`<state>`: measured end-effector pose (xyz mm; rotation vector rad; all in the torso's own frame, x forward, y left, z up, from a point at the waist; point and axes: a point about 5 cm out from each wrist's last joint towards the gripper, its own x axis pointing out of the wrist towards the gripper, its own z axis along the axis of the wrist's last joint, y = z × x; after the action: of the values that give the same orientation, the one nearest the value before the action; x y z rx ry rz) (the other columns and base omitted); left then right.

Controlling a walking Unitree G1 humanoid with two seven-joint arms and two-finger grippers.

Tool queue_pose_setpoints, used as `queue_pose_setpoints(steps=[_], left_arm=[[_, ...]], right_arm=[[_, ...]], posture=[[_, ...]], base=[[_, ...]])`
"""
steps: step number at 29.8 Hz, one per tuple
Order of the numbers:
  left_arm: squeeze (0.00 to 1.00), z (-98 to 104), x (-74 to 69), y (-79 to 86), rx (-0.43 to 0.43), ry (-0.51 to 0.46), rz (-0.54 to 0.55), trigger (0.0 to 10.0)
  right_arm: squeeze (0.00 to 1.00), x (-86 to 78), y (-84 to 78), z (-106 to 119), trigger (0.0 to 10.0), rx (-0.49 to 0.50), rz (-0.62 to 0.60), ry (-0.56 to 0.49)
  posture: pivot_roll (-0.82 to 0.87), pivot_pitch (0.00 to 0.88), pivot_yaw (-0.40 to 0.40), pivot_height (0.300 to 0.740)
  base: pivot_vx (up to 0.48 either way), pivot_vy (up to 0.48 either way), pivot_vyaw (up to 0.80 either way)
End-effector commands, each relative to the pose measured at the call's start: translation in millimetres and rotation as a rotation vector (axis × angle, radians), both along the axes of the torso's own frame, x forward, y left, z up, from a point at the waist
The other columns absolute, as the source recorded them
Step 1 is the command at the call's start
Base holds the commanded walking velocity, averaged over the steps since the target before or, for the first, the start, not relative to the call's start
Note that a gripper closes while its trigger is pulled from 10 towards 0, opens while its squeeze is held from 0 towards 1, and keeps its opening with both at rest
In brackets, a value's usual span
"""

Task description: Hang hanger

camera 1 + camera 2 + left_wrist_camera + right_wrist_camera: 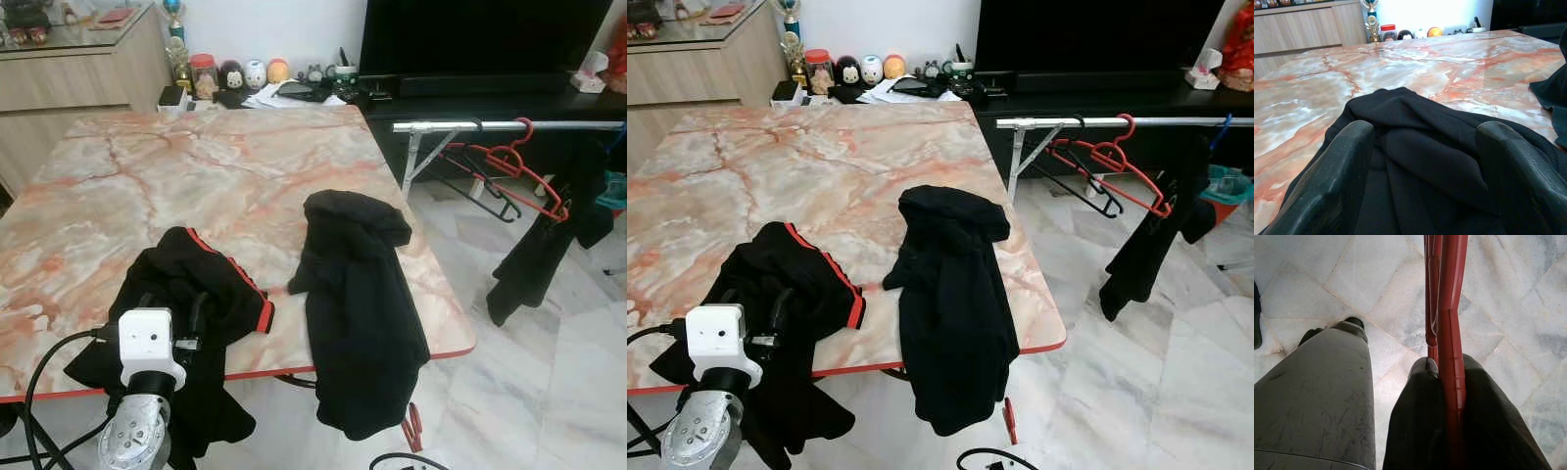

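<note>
left arm (137, 431): silver, round bolted joint | white boxy wrist camera (147, 345) | black cables | pincer fingers (1327, 181) black, scuffed

**Marble table and what lies on it**

A pink-veined marble table (196, 176) with a red edge spans the left and centre of the frame. A black garment with red trim (196, 294) lies at its lower left edge. A second black garment (358, 294) drapes over the lower right edge, hanging toward the pale tiled floor (549, 372).
</note>
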<state>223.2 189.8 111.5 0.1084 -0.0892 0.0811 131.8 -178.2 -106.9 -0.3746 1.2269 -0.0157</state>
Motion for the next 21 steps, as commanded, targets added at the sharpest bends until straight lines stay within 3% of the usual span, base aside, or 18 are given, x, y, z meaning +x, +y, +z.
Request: queue_pose_setpoints(steps=[1,21], left_arm=[[0.00,2.5,1.3,-0.9,0.008,-0.015,-0.005,10.0],[0.00,1.1,2.9,-0.8,0.012,-0.009,-0.004,10.0]], right_arm=[[0.00,-0.9,0.6,-0.3,10.0,0.003,-0.010,-0.003],[0.00,1.8,0.0,0.7,10.0,-0.004,-0.004,-0.012]], posture=[[0.07,0.000,-0.034,0.740],[0.07,0.000,-0.038,0.740]], base=[[0.000,0.000,0.00],[0.000,0.000,0.00]])
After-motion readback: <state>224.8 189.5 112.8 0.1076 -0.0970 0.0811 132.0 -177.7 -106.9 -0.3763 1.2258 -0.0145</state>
